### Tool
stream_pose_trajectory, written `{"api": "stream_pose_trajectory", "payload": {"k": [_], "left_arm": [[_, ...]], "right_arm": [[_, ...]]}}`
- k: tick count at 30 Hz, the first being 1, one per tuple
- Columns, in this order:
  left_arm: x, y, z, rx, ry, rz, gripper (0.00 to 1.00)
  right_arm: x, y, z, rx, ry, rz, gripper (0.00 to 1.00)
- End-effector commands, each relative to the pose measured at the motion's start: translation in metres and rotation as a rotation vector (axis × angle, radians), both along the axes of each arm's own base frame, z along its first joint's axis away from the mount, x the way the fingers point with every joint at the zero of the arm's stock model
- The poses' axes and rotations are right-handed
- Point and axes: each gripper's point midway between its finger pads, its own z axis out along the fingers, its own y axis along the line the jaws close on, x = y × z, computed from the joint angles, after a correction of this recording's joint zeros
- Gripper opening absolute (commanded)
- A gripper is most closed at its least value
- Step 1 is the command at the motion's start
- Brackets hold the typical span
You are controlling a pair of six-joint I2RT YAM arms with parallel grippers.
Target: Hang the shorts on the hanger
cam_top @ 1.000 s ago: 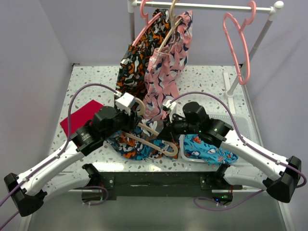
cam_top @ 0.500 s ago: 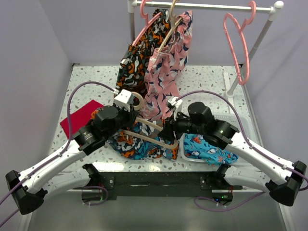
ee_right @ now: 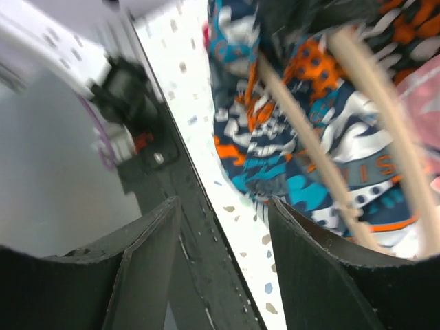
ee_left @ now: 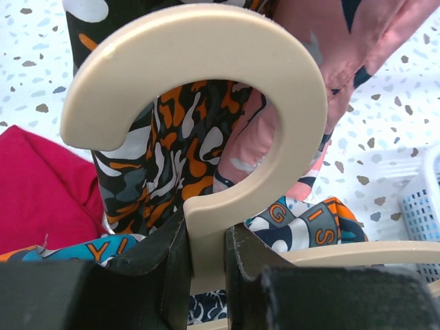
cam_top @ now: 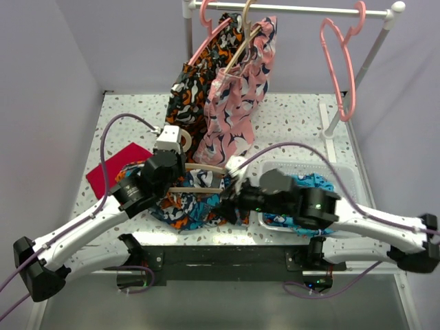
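The cream hanger (ee_left: 206, 75) stands hook-up, and my left gripper (ee_left: 206, 237) is shut on its neck just below the hook. In the top view the left gripper (cam_top: 179, 157) holds the hanger (cam_top: 203, 168) above the near middle of the table. The shorts (cam_top: 192, 205), printed in deep blue, orange, black and white, hang in a bunch around the hanger's bars. My right gripper (cam_top: 228, 201) is at the shorts' right edge, open. In the right wrist view the right gripper (ee_right: 223, 210) holds nothing, with the shorts (ee_right: 289, 137) and the hanger's bars (ee_right: 309, 155) just beyond it.
A white basket (cam_top: 344, 180) at the near right holds turquoise shorts (cam_top: 315, 184). A red cloth (cam_top: 103, 172) lies at the left. Black-orange shorts (cam_top: 199, 75) and a pink garment (cam_top: 237, 96) hang from the rail (cam_top: 295, 8), with a pink hanger (cam_top: 340, 62) further right.
My right gripper has opened, let go of the shorts and drawn back toward the near edge. The left gripper has carried the hanger a little back and left.
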Motion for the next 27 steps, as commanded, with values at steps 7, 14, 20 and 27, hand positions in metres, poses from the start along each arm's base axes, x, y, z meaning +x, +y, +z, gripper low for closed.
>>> {"api": "stream_pose_trajectory", "payload": {"k": [7,14,20,27], "left_arm": [[0.006,0.007,0.028,-0.034,-0.021,0.071,0.00],[-0.001,0.005,0.029,-0.034,0.030,0.054,0.00],[-0.006,0.004,0.034,-0.049,0.040,0.030,0.00],[-0.012,0.007,0.038,-0.052,0.046,0.017,0.00]], "right_arm": [[0.000,0.054,-0.100,-0.266,-0.247,-0.198,0.61],[0.003,0.079,-0.132,-0.328,-0.347,-0.271,0.69],[0.022,0.083,-0.141,-0.393,-0.428,-0.419,0.70],[0.041,0.067,-0.147,-0.415,-0.497,-0.636,0.45]]}}
